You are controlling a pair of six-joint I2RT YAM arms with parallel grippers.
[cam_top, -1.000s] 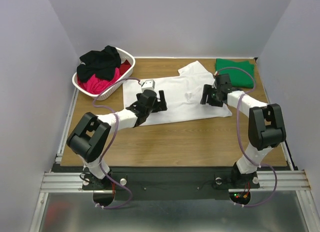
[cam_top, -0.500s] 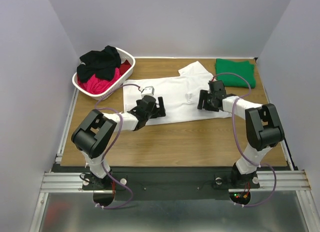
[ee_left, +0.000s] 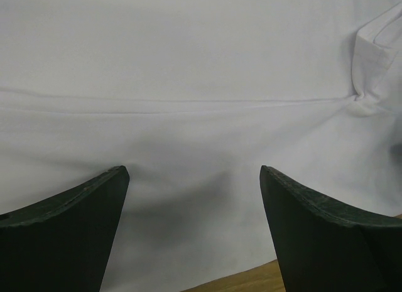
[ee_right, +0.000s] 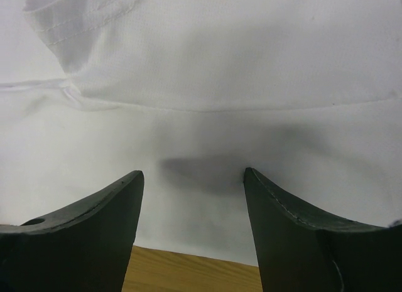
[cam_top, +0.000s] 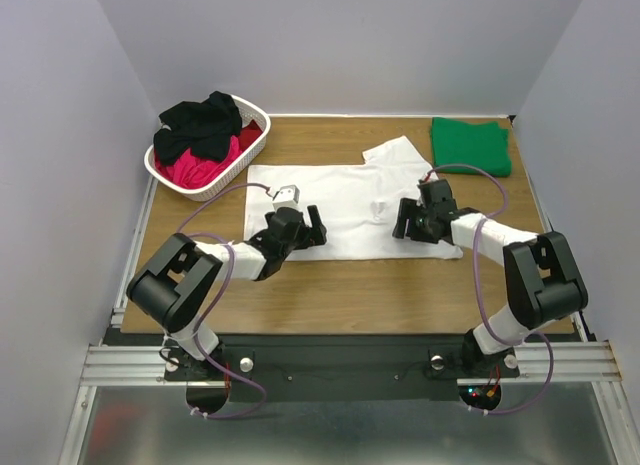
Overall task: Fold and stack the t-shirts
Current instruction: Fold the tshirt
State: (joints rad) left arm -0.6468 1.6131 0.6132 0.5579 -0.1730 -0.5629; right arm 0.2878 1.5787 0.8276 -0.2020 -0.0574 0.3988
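As fingers (ee_left: pixel 63 235) gape (both pairs), the white t-shirt (cam_top: pixel 345 197) lies spread.

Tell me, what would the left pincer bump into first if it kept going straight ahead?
The white shirt: its cloth fills the view right beyond the open left pincer. It is very close.

The wooden worktop (cam_top: pixel 350 285) carries a white t-shirt (cam_top: pixel 350 190) spread flat across its middle, a folded green t-shirt (cam_top: pixel 470 145) at its far right corner, and a white basket (cam_top: pixel 228 175) at its far left corner.
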